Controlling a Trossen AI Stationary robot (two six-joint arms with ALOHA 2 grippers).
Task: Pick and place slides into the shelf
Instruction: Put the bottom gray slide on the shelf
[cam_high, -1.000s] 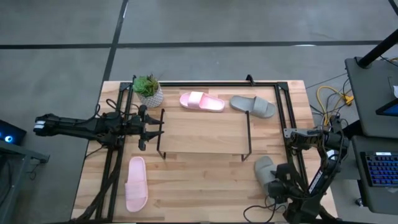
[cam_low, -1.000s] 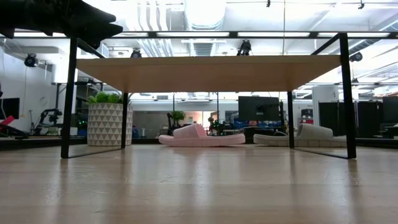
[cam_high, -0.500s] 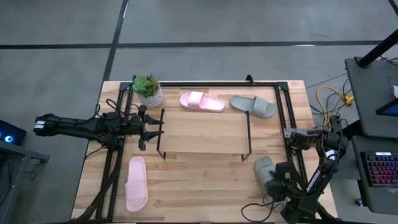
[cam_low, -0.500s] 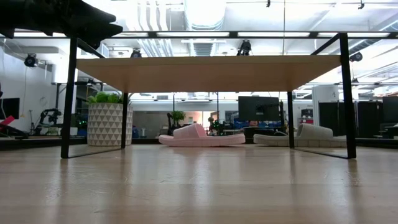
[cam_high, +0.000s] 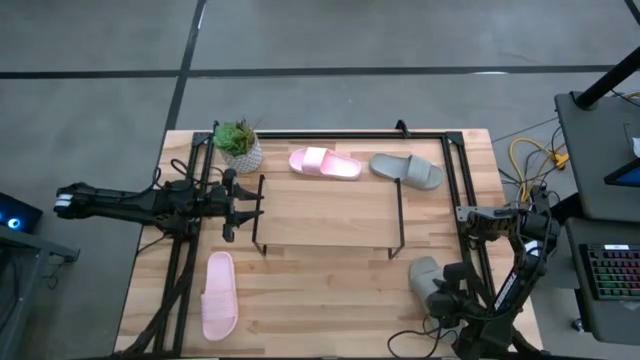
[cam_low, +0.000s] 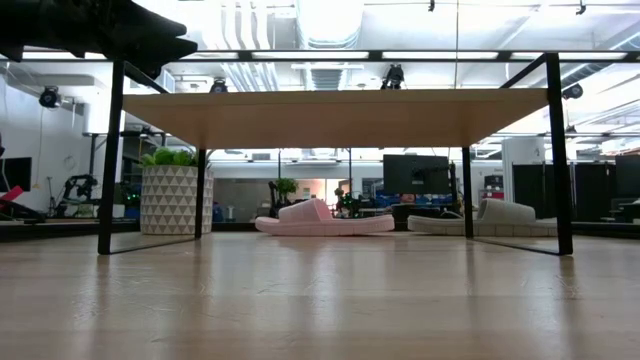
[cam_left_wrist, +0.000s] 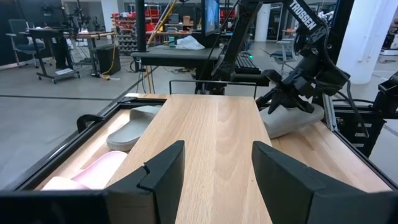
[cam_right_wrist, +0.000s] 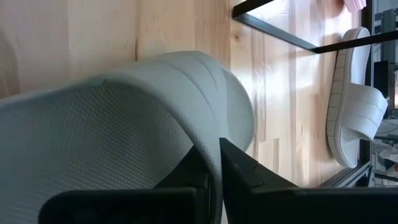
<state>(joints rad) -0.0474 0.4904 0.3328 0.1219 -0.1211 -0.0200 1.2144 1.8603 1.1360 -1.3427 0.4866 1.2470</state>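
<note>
A grey slide (cam_high: 424, 272) lies near the table's right front corner, and my right gripper (cam_high: 441, 291) is shut on it; the left wrist view shows both far off, the slide (cam_left_wrist: 291, 119) under the gripper. The shelf (cam_high: 325, 215) stands mid-table, its wooden board (cam_low: 335, 118) bare. Behind it a pink slide (cam_high: 325, 163) and a second grey slide (cam_high: 407, 170) rest sole-down. Another pink slide (cam_high: 219, 294) lies near the front left. My left gripper (cam_high: 240, 205) is open at the shelf's left end, level with the board (cam_left_wrist: 217, 143). My right gripper pinches the grey slide's strap at its edge (cam_right_wrist: 214, 140). One finger (cam_right_wrist: 193, 171) is under the strap over the dimpled footbed, the other (cam_right_wrist: 249, 171) outside on top. From above, the gripper hides the contact; the slide's toe end (cam_high: 422, 268) shows on the table.
A potted plant (cam_high: 238, 145) stands at the far left corner by the shelf. A black frame (cam_high: 455, 180) runs round the table's edges, close to the right arm. Bare wood lies in front of the shelf (cam_high: 320, 290). Cables (cam_high: 530, 160) hang off the right side.
My right gripper has edged a little toward the table's left over the grey slide, covering more of it. The slide has shifted slightly toward the table's front.
</note>
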